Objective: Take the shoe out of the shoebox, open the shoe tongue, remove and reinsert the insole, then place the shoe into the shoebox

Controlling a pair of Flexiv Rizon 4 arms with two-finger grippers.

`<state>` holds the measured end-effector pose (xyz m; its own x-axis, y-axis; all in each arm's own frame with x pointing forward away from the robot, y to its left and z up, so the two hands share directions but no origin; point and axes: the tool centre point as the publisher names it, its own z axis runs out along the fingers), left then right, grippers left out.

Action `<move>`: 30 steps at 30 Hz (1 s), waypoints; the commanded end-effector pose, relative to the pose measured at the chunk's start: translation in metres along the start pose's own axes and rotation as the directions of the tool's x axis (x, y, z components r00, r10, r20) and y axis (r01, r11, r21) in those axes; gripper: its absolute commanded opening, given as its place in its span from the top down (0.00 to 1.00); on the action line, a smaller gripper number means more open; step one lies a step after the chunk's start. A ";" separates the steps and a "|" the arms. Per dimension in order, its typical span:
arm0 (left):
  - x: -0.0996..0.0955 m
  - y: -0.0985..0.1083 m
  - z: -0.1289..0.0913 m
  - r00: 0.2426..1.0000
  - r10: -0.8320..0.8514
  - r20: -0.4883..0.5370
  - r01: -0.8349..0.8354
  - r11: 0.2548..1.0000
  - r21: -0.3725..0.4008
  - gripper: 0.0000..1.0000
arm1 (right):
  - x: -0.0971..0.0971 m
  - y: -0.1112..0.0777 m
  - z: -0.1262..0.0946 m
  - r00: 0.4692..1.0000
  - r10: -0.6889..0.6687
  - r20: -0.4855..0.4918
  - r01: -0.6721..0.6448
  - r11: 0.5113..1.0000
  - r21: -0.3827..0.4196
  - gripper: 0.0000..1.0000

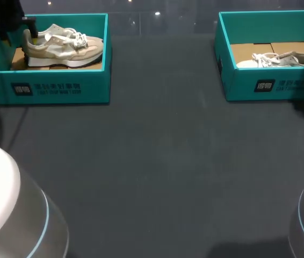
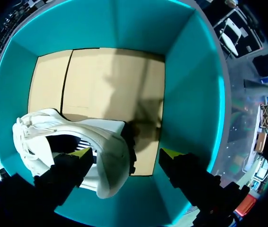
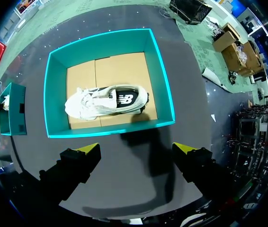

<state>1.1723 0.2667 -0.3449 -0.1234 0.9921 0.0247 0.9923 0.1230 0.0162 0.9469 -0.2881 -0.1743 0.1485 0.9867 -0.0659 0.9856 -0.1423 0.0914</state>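
In the head view a beige shoe (image 1: 63,45) lies on its sole in the left teal shoebox (image 1: 60,86), toe towards the box's right end. My left gripper (image 1: 23,31) is down inside that box at the shoe's heel. In the left wrist view the left gripper (image 2: 128,153) is open and straddles the pale heel collar of the shoe (image 2: 108,163). One finger (image 2: 82,155) is in the shoe's opening and the other (image 2: 174,155) stands clear behind the heel. My right gripper (image 3: 136,149) is open and empty above the dark table.
A second teal shoebox (image 1: 275,86) at the back right holds a white shoe (image 1: 281,59). In the right wrist view this box (image 3: 110,128) and its white shoe (image 3: 105,100) lie ahead of the fingers. Dark table (image 1: 157,172) spreads between and before the boxes.
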 end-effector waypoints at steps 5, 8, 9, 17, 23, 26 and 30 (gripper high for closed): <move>-0.003 0.015 0.015 1.000 -0.007 -0.016 0.008 0.999 0.045 0.12 | 0.000 -0.001 0.000 1.000 0.001 0.001 -0.001 1.000 -0.001 0.00; -0.003 0.014 0.020 1.000 -0.013 -0.021 0.014 0.998 0.063 0.14 | 0.000 -0.001 0.000 1.000 0.001 0.001 -0.001 1.000 -0.001 0.00; -0.003 0.014 0.022 1.000 -0.014 -0.023 0.016 0.998 0.068 0.16 | 0.000 -0.001 0.000 1.000 0.001 0.001 -0.001 1.000 -0.001 0.00; -0.001 0.012 0.033 0.999 -0.023 -0.031 0.026 0.996 0.089 0.30 | 0.000 -0.001 0.000 1.000 0.001 0.001 -0.001 1.000 -0.001 0.00; 0.001 0.012 0.035 0.999 -0.026 -0.036 0.029 0.995 0.094 0.53 | 0.000 -0.001 0.000 1.000 0.001 0.001 -0.001 1.000 -0.001 0.00; 0.001 0.013 0.036 0.999 -0.026 -0.040 0.030 0.995 0.097 0.88 | 0.000 -0.001 0.000 1.000 0.001 0.001 -0.001 1.000 -0.001 0.00; 0.004 0.014 0.035 0.999 -0.027 -0.039 0.031 0.994 0.102 1.00 | 0.000 -0.001 0.000 1.000 0.001 0.001 -0.001 1.000 -0.001 0.00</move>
<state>1.1787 0.2718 -0.3795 -0.1519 0.9861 0.0675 0.9855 0.1563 -0.0655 0.9469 -0.2882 -0.1743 0.1486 0.9867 -0.0659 0.9856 -0.1424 0.0914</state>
